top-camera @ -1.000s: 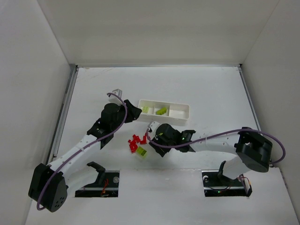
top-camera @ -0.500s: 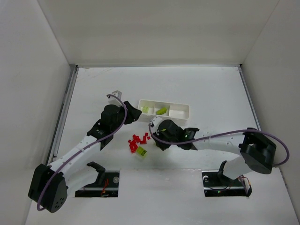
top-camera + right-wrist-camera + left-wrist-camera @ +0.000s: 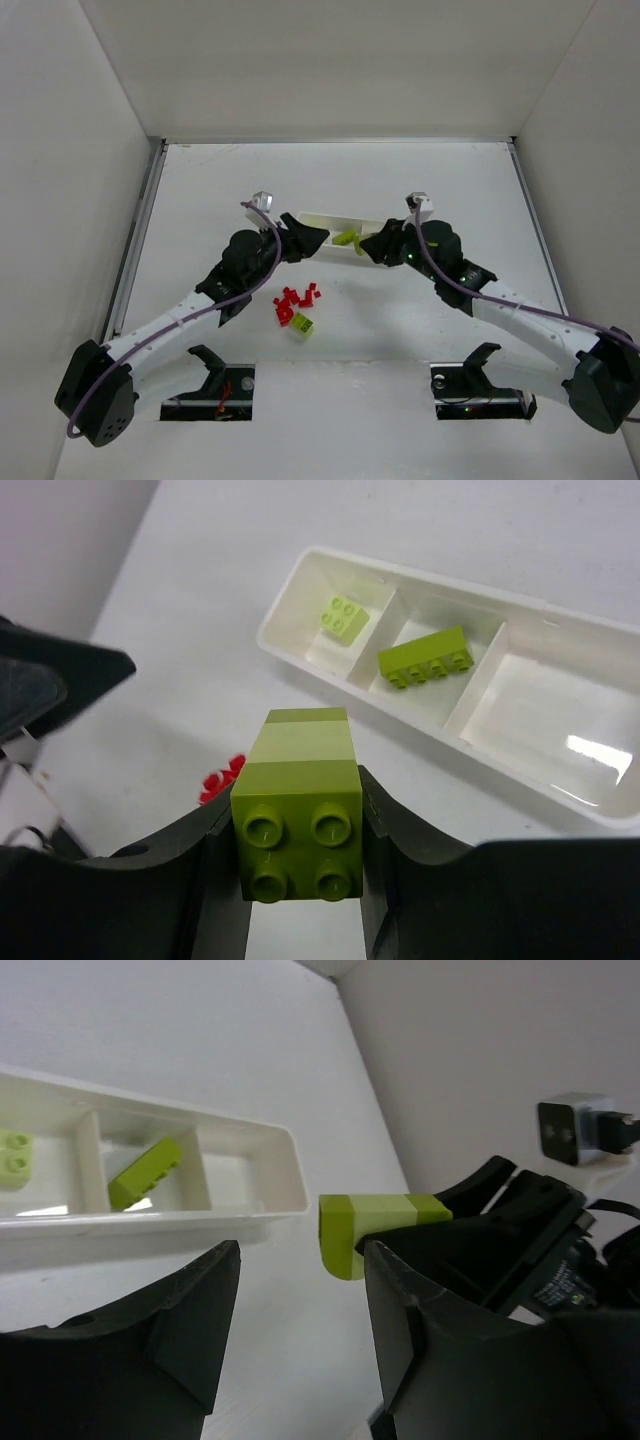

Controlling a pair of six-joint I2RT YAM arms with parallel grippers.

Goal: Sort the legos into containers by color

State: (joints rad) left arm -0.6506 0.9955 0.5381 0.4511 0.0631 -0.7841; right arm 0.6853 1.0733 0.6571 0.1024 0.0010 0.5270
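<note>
White table (image 3: pixel 450 190) is carrying everything. Left fingers (image 3: pixel 190 1330) are gaping apart, gripping nothing, and crowding the lime brick (image 3: pixel 300 825) just beyond their tips. Right fingers (image 3: pixel 400 865) are clamping it, with the tray (image 3: pixel 540 695) lying just ahead. The arms are probably risking a collision, or the brick may drop outside. Red legos (image 3: pixel 295 300) are lying below both.

On the desk (image 3: pixel 450 180), the tray (image 3: pixel 430 581) lies behind a cluster of small bricks (image 3: pixel 295 300), with a larger brick (image 3: pixel 302 323) just before the cluster. One lego (image 3: pixel 344 617) lies in the tray's left compartment and another lego (image 3: pixel 424 657) in the middle one. A held brick (image 3: pixel 298 810) sits between the right fingers (image 3: pixel 402 832), near the tray.
</note>
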